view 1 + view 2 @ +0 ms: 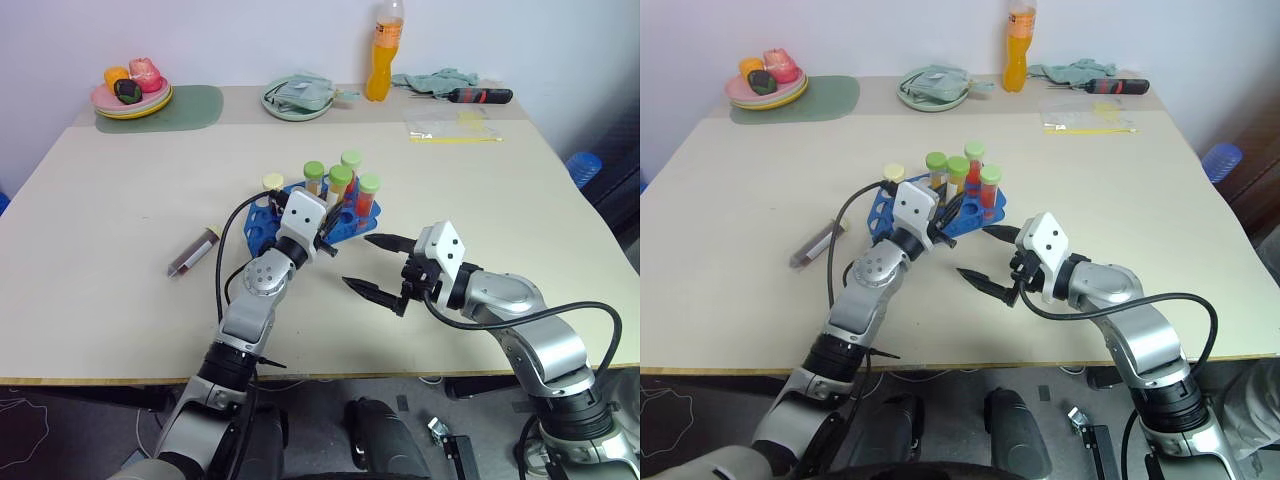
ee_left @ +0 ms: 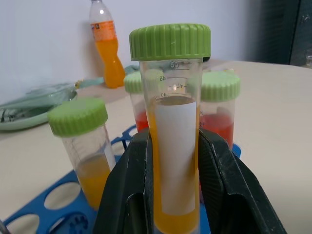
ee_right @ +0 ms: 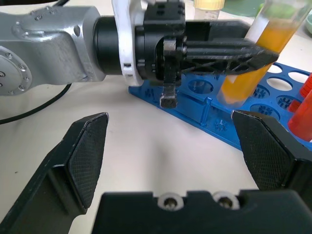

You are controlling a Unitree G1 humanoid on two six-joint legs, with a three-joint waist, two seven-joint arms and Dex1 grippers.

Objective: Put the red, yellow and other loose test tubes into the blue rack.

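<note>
Pinching a yellow tube (image 2: 174, 146) over the blue rack (image 1: 262, 218), our left gripper (image 1: 326, 238); right gripper (image 1: 377, 266) spread mid-table.

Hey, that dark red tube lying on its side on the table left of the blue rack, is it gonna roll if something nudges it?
Probably: the dark red plastic tube is round and lies flat on the smooth beige table. Its wider cap may curve the roll. It looks stiff, likely light.
</note>
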